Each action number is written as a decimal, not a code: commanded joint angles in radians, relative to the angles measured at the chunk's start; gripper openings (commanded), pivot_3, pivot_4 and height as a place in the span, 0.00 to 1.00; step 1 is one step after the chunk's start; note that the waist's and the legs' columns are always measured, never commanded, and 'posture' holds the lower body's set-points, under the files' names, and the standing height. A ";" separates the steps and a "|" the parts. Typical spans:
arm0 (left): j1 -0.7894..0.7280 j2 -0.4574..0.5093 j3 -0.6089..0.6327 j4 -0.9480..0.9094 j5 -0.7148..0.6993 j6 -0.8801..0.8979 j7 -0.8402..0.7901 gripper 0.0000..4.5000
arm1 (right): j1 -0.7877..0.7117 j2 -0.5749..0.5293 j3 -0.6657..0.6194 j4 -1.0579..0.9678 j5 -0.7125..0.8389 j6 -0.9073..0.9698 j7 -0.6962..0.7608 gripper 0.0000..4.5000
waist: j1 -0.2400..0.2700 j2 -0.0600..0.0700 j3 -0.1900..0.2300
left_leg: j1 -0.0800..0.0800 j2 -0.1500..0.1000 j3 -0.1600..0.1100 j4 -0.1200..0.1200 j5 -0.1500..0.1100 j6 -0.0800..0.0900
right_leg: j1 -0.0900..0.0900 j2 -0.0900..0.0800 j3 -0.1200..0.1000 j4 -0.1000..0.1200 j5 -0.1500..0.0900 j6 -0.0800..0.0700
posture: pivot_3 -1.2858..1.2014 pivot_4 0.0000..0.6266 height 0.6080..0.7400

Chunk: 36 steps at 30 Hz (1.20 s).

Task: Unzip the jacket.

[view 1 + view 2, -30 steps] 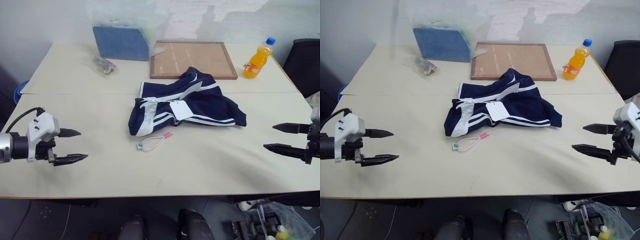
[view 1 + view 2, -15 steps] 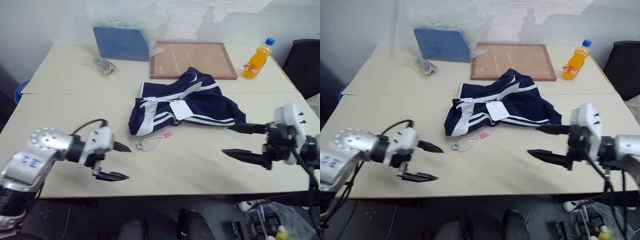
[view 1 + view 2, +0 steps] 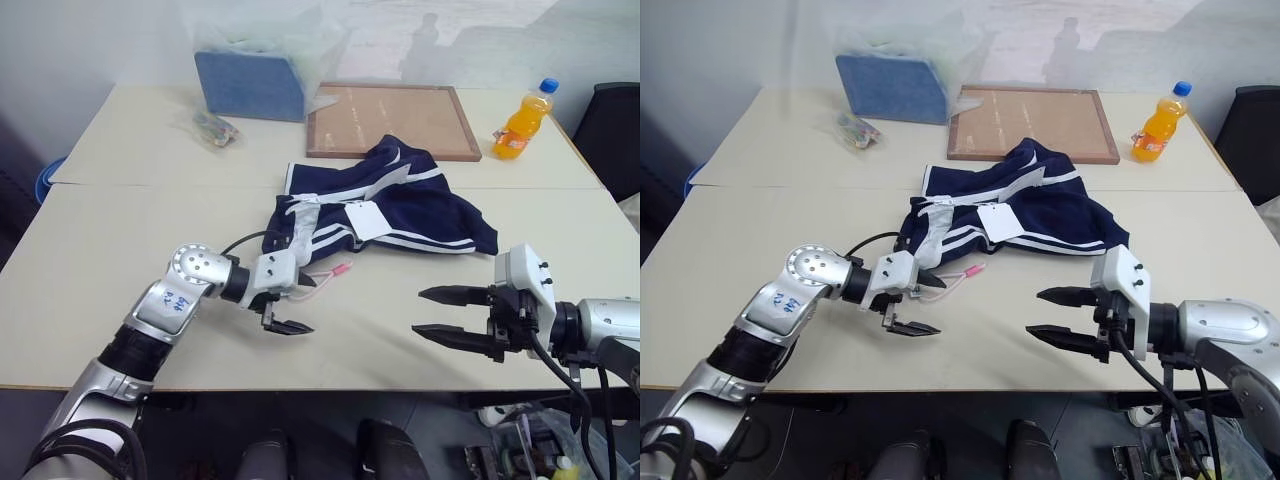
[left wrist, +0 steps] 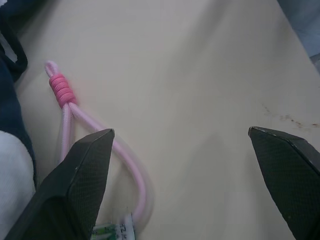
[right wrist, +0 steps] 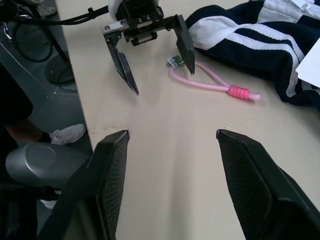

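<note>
Nearest, the left gripper hangs low over the table with jaws spread wide and empty, one finger just beside the pink cord. The right gripper faces it from across the table, jaws apart, holding nothing. Behind the cord lies the crumpled jacket, mid-table, a white tag on top. Farther back stand a wooden frame, an orange bottle and a bagged blue board.

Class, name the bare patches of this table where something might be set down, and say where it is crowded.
Bare: the table's near-left stretch, and the strip between the jacket and the right claw. Crowded: the far edge, holding the bagged board, framed board and orange bottle.
</note>
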 commanded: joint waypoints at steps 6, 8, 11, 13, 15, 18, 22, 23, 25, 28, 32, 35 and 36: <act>-0.043 -0.014 -0.017 0.096 0.086 -0.036 0.017 0.81 | 0.030 0.010 -0.045 -0.031 -0.039 -0.074 -0.027 0.63 | 0.001 -0.001 0.000 | 0.000 0.000 0.000 0.001 0.000 0.000 | 0.000 0.000 0.000 0.000 0.000 0.000 | 0.52 0.24 1.00; -0.045 -0.012 -0.014 0.104 0.087 -0.034 0.016 0.68 | 0.031 0.009 -0.043 -0.025 -0.052 -0.087 -0.034 0.63 | 0.001 -0.001 0.000 | 0.000 0.000 -0.001 0.001 0.000 0.000 | 0.001 0.000 0.000 0.000 0.000 0.000 | 0.52 0.24 1.00; -0.039 -0.003 -0.009 0.105 0.085 -0.039 0.005 0.45 | 0.036 0.005 -0.045 -0.008 -0.056 -0.090 -0.031 0.67 | 0.001 -0.001 0.000 | 0.000 0.000 -0.002 0.001 0.000 0.000 | 0.001 0.000 0.000 0.001 0.000 0.000 | 0.52 0.24 1.00; -0.027 0.013 -0.002 0.093 0.080 -0.039 -0.003 0.32 | 0.031 0.003 -0.048 0.007 -0.036 -0.073 -0.030 0.76 | 0.001 -0.001 0.000 | 0.001 0.000 -0.003 0.001 0.000 0.000 | 0.001 0.000 0.000 0.001 0.000 0.000 | 0.52 0.24 1.00; -0.013 0.036 0.008 0.067 0.074 -0.028 -0.014 0.17 | 0.021 -0.001 -0.047 0.016 -0.023 -0.065 -0.026 0.91 | 0.000 -0.001 0.000 | 0.001 0.000 -0.003 0.001 0.000 0.000 | 0.001 0.000 0.000 0.001 0.000 0.000 | 0.52 0.24 1.00; 0.025 0.088 0.023 0.023 0.073 -0.031 -0.028 0.00 | 0.006 -0.005 -0.042 0.027 -0.025 -0.066 -0.021 1.00 | -0.006 -0.001 -0.001 | 0.001 0.001 -0.004 0.001 0.000 0.000 | 0.001 0.000 0.001 0.001 0.000 0.000 | 0.52 0.24 1.00; 0.119 0.177 0.132 -0.046 0.052 0.030 0.024 0.00 | -0.040 -0.012 -0.019 0.057 -0.059 -0.097 -0.007 1.00 | -0.012 -0.001 -0.001 | 0.002 0.001 -0.005 0.000 0.000 0.000 | 0.000 0.000 0.002 0.001 0.000 0.000 | 0.52 0.24 1.00; 0.155 0.208 0.169 -0.063 0.046 0.049 0.036 0.00 | -0.052 -0.014 -0.016 0.066 -0.059 -0.099 0.002 1.00 | -0.013 -0.001 -0.001 | 0.002 0.002 -0.006 0.000 0.000 0.000 | 0.000 0.000 0.002 0.001 0.000 0.000 | 0.52 0.24 1.00; 0.215 0.253 0.241 -0.085 0.026 0.085 0.059 0.00 | -0.067 -0.015 -0.012 0.076 -0.067 -0.112 0.019 1.00 | -0.019 -0.001 -0.001 | 0.002 0.002 -0.006 -0.001 0.000 0.000 | 0.000 0.000 0.002 0.001 0.000 0.000 | 0.52 0.24 1.00; 0.333 0.320 0.406 -0.057 -0.001 0.128 0.125 0.00 | -0.093 -0.014 0.001 0.107 -0.086 -0.125 0.032 1.00 | -0.026 -0.001 -0.001 | 0.002 0.002 -0.007 -0.001 0.000 0.000 | 0.000 0.000 0.002 0.001 0.000 0.000 | 0.52 0.24 1.00; 0.377 0.314 0.546 0.073 0.031 0.106 0.317 0.00 | -0.132 0.003 0.036 0.147 -0.117 -0.148 0.038 1.00 | -0.027 -0.001 -0.001 | 0.003 0.003 -0.006 -0.002 0.000 0.000 | 0.000 0.000 0.002 0.001 0.000 -0.001 | 0.52 0.24 1.00; 0.377 0.250 0.608 0.116 0.021 0.133 0.450 0.00 | -0.161 0.017 0.073 0.173 -0.146 -0.168 0.040 1.00 | -0.022 -0.002 -0.001 | 0.002 0.002 -0.006 -0.001 0.000 0.000 | 0.000 -0.001 0.001 0.002 0.000 -0.001 | 0.52 0.24 1.00; 0.387 0.231 0.619 0.108 0.015 0.148 0.474 0.00 | -0.169 0.019 0.081 0.180 -0.153 -0.172 0.042 1.00 | -0.020 -0.002 -0.001 | 0.002 0.002 -0.006 -0.001 0.000 0.001 | 0.000 -0.002 0.001 0.001 0.000 -0.001 | 0.52 0.24 1.00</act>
